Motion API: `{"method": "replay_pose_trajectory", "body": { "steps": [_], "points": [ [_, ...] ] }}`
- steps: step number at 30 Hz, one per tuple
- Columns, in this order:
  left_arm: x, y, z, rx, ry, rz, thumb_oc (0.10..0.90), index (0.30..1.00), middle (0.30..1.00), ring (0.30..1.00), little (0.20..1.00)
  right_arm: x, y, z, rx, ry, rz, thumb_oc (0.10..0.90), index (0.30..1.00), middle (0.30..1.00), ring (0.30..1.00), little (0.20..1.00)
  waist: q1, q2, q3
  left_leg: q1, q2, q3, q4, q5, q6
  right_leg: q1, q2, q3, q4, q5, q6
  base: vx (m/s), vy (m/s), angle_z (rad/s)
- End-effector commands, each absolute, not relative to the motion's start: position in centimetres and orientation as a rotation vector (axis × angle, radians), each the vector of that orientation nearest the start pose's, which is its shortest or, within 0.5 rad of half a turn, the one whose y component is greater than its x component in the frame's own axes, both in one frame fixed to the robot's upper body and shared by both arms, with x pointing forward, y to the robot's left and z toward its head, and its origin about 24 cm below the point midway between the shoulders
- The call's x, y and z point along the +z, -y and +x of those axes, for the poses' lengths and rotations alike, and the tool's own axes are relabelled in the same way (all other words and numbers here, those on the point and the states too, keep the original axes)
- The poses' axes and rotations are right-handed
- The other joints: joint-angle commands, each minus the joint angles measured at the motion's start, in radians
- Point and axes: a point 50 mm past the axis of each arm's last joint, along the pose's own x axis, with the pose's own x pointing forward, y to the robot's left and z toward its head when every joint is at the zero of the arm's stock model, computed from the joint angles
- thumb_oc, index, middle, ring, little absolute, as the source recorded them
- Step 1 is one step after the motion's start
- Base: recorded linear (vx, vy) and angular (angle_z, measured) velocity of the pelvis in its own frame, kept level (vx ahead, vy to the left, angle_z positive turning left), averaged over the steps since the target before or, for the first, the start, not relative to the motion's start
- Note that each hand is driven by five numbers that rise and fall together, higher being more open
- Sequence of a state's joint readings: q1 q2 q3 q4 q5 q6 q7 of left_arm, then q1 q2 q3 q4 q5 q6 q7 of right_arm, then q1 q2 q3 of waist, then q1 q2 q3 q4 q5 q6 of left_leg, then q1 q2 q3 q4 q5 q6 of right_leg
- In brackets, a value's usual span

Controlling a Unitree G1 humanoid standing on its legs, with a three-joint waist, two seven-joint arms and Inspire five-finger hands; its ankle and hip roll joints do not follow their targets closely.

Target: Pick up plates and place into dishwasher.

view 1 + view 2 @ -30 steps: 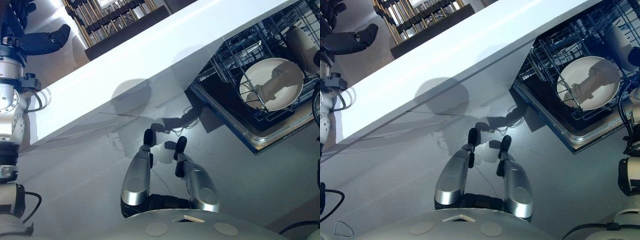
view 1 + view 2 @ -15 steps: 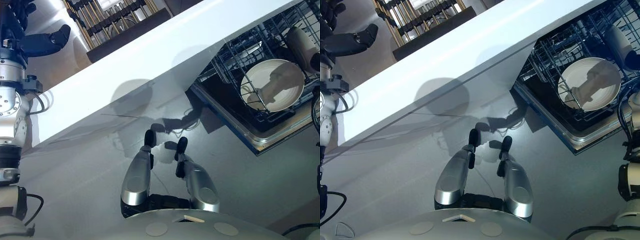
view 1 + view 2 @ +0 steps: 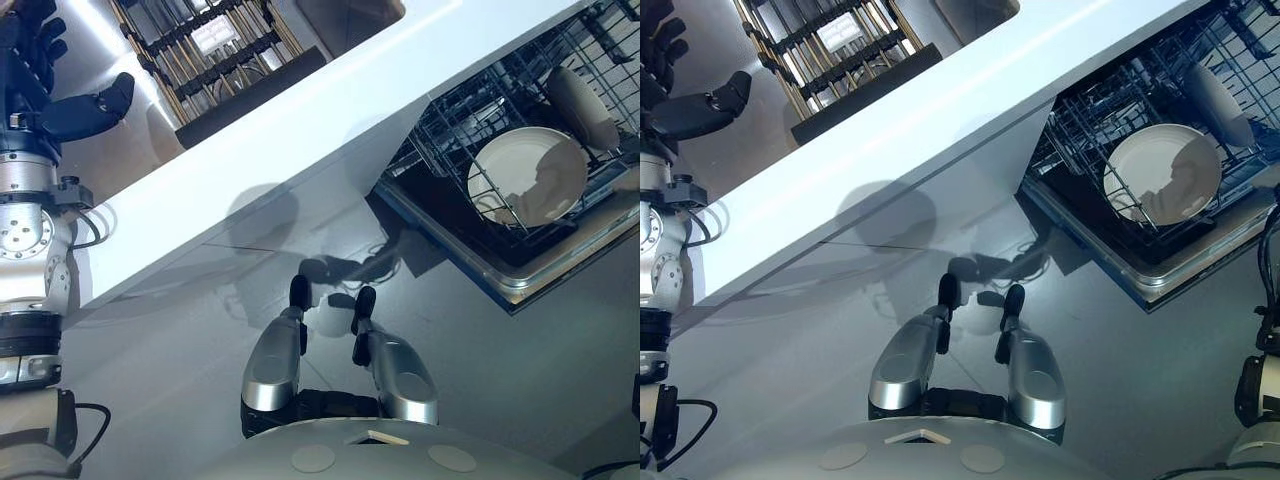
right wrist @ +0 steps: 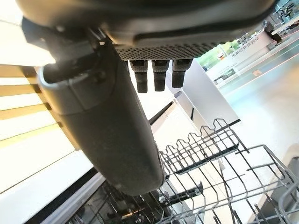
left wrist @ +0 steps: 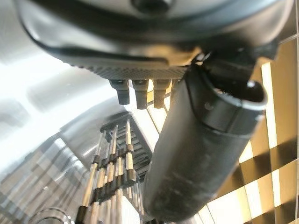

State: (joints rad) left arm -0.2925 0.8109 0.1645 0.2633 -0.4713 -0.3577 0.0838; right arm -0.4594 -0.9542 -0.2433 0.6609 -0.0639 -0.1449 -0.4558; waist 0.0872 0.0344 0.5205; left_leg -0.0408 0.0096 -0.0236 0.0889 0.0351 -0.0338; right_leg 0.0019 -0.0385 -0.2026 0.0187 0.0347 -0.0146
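Plate (image 3: 527, 176) in dishwasher rack (image 3: 470, 120), right hand gone from frame's right.
Plate stands on edge, face toward camera; left hand (image 3: 70, 110) released, right hand (image 4: 121, 135) released.

Left arm (image 3: 25, 230), off the white counter's (image 3: 300, 110) left end: stacked silver-grey drums, a round cap ringed with small screws, black bands between segments.

Left hand (image 3: 75, 112), beyond that same end: matte black throughout, thumb thick and blunt-tipped.

Right hand (image 4: 107, 116), wrist view: the same dark casing with a stippled palm pad (fine dotted grain), a smooth rounded thumb shell and squared finger bases in a row.
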Motion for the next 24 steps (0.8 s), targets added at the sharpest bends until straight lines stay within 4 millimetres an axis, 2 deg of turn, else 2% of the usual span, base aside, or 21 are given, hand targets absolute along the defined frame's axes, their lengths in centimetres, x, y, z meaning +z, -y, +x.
{"method": "replay_pose_trajectory", "body": {
  "steps": [1, 10, 17, 20, 24],
  "points": [
    [18.5, -32.0, 26.7, 0.270, 0.607, 0.275, 0.800, 0.900, 0.900, 0.900, 0.900, 24.2, 41.1, 25.5, -0.917, 0.428, -0.920, 0.800, 0.900, 0.900, 0.900, 0.900, -0.015, -0.031, -0.250, -0.082, -0.078, 0.021, 0.124, -0.135, 0.028, -0.016, 0.019, -0.026, 0.114, -0.172, 0.026, 0.02, 0.107, 0.00],
    [18.3, -31.3, 27.3, 0.238, 0.593, 0.280, 0.800, 0.900, 0.900, 0.900, 0.900, 23.5, 39.9, 25.6, -0.887, 0.498, -0.844, 0.800, 0.900, 0.900, 0.900, 0.900, -0.038, -0.024, -0.309, 0.008, -0.085, 0.027, 0.048, -0.147, 0.058, -0.006, 0.019, 0.004, 0.165, -0.206, 0.040, 0.05, 0.120, -0.05],
    [18.0, -31.3, 27.3, 0.238, 0.583, 0.273, 0.800, 0.900, 0.900, 0.900, 0.900, 23.1, 39.9, 25.1, -0.903, 0.508, -0.717, 0.800, 0.900, 0.900, 0.900, 0.900, -0.054, -0.020, -0.351, 0.060, -0.086, 0.050, -0.001, -0.155, 0.070, 0.005, 0.016, 0.020, 0.166, -0.211, 0.057, 0.08, 0.102, -0.03],
    [17.7, -31.3, 27.2, 0.238, 0.583, 0.256, 0.800, 0.900, 0.900, 0.900, 0.900, 21.6, 40.6, 24.6, -0.935, 0.444, -0.651, 0.800, 0.900, 0.900, 0.900, 0.900, -0.063, -0.015, -0.365, 0.080, -0.087, 0.058, -0.026, -0.156, 0.075, 0.005, 0.016, 0.028, 0.165, -0.210, 0.065, 0.09, 0.112, -0.03],
    [17.1, -31.5, 26.6, 0.252, 0.586, 0.247, 0.800, 0.900, 0.900, 0.900, 0.900, 18.7, 41.7, 23.2, -1.001, 0.336, -0.630, 0.800, 0.900, 0.900, 0.900, 0.900, -0.078, -0.010, -0.369, 0.095, -0.086, 0.071, -0.040, -0.157, 0.082, 0.002, 0.016, 0.040, 0.170, -0.210, 0.071, 0.09, 0.084, -0.05]
  ]
}}
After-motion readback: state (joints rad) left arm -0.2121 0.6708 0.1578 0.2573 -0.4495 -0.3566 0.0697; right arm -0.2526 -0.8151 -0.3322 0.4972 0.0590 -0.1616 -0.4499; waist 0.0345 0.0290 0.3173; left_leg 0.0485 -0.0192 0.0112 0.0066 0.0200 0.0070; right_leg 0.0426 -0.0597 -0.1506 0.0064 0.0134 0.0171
